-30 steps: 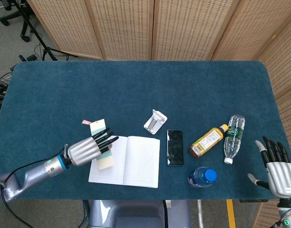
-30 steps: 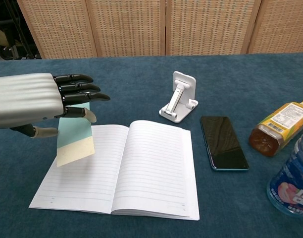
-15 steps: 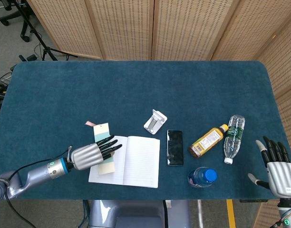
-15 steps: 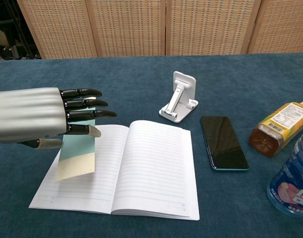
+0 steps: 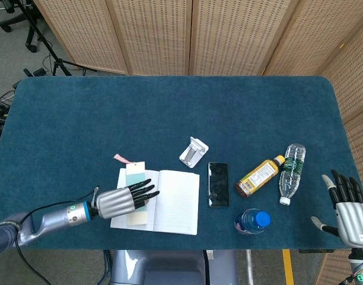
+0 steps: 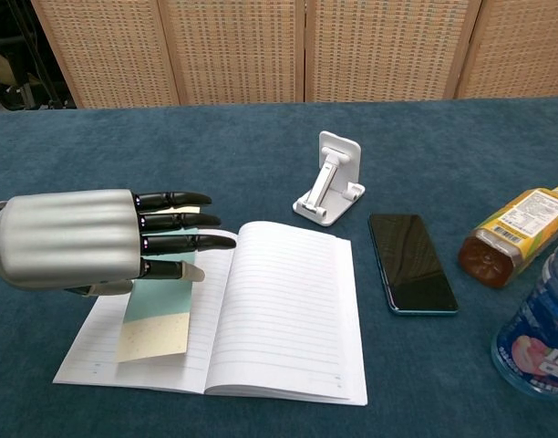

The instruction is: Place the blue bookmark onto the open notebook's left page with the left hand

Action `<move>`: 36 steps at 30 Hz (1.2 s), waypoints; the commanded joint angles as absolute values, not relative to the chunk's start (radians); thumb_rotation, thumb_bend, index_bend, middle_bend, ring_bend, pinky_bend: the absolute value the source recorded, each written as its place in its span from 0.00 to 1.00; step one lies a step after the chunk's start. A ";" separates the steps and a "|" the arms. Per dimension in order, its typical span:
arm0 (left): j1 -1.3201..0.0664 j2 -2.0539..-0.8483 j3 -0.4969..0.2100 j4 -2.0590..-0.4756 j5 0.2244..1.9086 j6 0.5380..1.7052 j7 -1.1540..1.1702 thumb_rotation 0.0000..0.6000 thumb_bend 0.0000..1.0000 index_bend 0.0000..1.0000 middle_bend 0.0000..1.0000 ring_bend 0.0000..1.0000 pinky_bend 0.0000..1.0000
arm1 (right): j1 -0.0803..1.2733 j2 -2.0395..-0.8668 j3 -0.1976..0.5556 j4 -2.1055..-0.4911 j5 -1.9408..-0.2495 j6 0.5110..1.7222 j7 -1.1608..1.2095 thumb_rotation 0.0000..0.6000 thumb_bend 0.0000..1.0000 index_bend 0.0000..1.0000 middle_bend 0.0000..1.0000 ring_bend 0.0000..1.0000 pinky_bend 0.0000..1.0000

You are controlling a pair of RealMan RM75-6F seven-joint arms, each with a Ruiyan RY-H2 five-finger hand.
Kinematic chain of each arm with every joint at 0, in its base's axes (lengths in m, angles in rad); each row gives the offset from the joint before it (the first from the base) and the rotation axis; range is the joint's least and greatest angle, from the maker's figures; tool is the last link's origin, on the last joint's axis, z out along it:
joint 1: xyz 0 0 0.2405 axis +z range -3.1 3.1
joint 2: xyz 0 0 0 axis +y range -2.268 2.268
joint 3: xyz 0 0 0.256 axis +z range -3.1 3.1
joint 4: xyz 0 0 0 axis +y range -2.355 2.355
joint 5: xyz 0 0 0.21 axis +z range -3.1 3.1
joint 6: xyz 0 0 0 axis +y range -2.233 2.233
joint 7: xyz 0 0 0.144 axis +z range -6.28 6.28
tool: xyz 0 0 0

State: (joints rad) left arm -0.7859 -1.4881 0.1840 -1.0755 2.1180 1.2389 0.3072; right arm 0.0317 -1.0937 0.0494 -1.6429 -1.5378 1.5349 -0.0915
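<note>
The open notebook [image 5: 172, 202] lies near the table's front edge, left of centre. My left hand [image 5: 119, 200] hovers low over its left page [image 6: 97, 338], fingers stretched out toward the spine. It holds the blue bookmark [image 6: 157, 318], pale blue with a cream lower end, between the fingers and the thumb beneath. The bookmark's lower end is just above the left page. In the head view the bookmark [image 5: 134, 173] pokes out past the page's far edge, with a pink tassel [image 5: 120, 158] on the cloth. My right hand [image 5: 349, 208] hangs at the table's right front corner, fingers apart, holding nothing.
To the right of the notebook are a white phone stand [image 5: 193, 152], a dark phone [image 5: 217, 184], a yellow juice bottle [image 5: 260, 176] on its side, a clear water bottle [image 5: 292, 172] on its side and an upright blue-capped bottle [image 5: 252, 221]. The table [image 5: 169, 113] is covered in blue cloth.
My left hand has moved down and rightward with the bookmark, from beside the notebook's left edge to over the left page. The bookmark's lower end is now just above the page. The right hand barely moved.
</note>
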 commanded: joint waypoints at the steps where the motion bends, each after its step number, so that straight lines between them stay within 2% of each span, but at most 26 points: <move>1: -0.790 -1.502 0.188 -1.061 2.122 1.246 0.303 1.00 0.30 0.32 0.00 0.00 0.00 | 0.032 -1.093 0.050 -1.643 -1.536 1.533 -0.091 1.00 0.00 0.00 0.00 0.00 0.00; 19: -0.805 -1.561 0.227 -0.934 2.158 1.314 0.268 1.00 0.30 0.32 0.00 0.00 0.00 | 0.032 -1.094 0.051 -1.643 -1.534 1.532 -0.093 1.00 0.00 0.00 0.00 0.00 0.00; 36: -0.813 -1.597 0.243 -0.890 2.161 1.346 0.273 1.00 0.29 0.32 0.00 0.00 0.00 | 0.030 -1.093 0.052 -1.642 -1.534 1.534 -0.086 1.00 0.00 0.00 0.00 0.00 0.00</move>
State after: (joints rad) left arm -0.8139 -1.5952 0.2425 -0.8921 2.1616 1.3436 0.2724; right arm 0.0303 -1.0926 0.0520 -1.6416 -1.5336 1.5343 -0.0855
